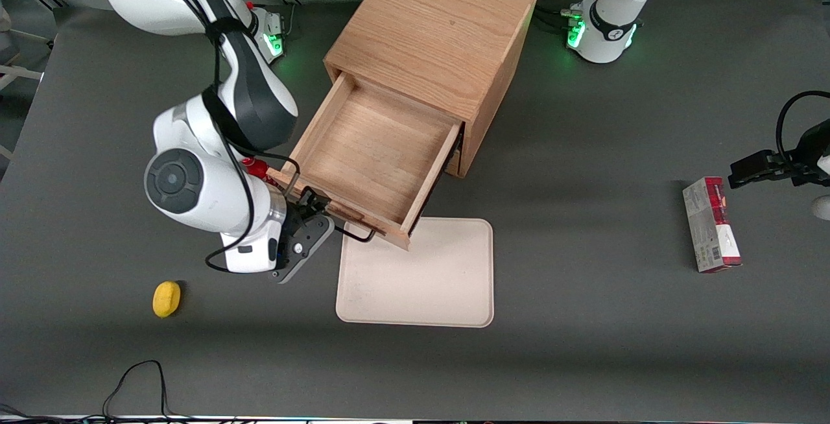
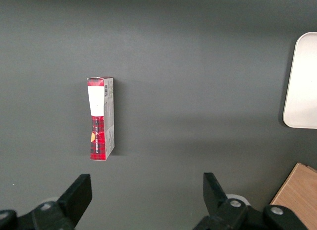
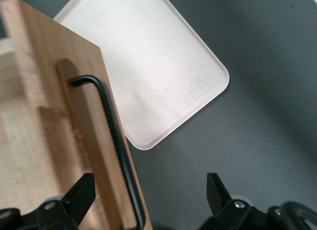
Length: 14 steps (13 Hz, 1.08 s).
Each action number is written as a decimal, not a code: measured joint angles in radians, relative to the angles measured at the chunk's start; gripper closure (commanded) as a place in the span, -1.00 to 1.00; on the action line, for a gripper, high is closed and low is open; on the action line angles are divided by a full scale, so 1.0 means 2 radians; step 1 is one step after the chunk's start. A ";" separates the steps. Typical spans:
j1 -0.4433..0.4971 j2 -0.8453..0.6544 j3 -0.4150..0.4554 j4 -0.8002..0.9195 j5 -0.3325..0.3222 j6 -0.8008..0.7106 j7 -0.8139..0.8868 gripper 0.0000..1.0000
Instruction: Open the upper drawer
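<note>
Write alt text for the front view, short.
Oak cabinet with its upper drawer pulled well out, front edge over a beige tray. The right arm's open pincer sits at the black handle. A yellow object and red carton lie apart.

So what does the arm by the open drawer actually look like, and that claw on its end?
The working arm is glossy white with rounded joints, dark grey panels and a round grey cap. Black cables run down along it. Its base glows green. The gripper at the upper drawer's handle is black and dark grey, with two flat black fingers spread open either side of the handle.
</note>
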 measured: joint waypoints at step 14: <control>-0.014 -0.112 -0.112 0.004 -0.007 -0.144 0.139 -1.00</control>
